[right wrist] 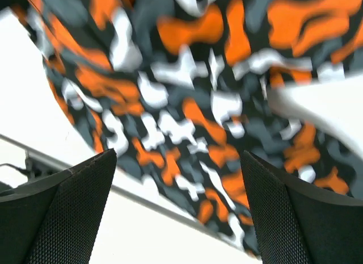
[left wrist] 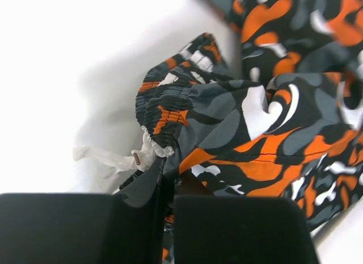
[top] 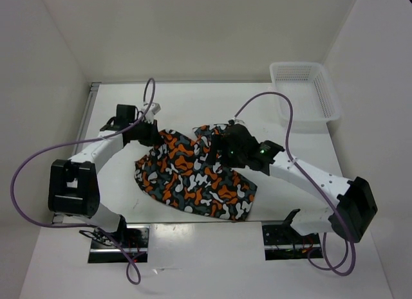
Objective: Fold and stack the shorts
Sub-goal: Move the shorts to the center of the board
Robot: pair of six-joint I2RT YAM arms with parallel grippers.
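Note:
The shorts (top: 193, 177) lie crumpled and spread on the white table (top: 193, 103), mid-front. My left gripper (top: 154, 135) is at their far left corner. In the left wrist view it (left wrist: 167, 207) is shut on a fold of the shorts (left wrist: 272, 105) beside the gathered waistband, with the white drawstring (left wrist: 108, 157) hanging out to the left. My right gripper (top: 215, 151) hovers over the far middle of the shorts. In the right wrist view it (right wrist: 178, 207) is open, jaws wide apart, with the shorts (right wrist: 187, 105) blurred below and nothing between the fingers.
A white mesh basket (top: 306, 93) stands at the back right corner of the table. White walls close in the back and both sides. The table's front edge and a metal strip (right wrist: 34, 153) run just beyond the shorts' near hem.

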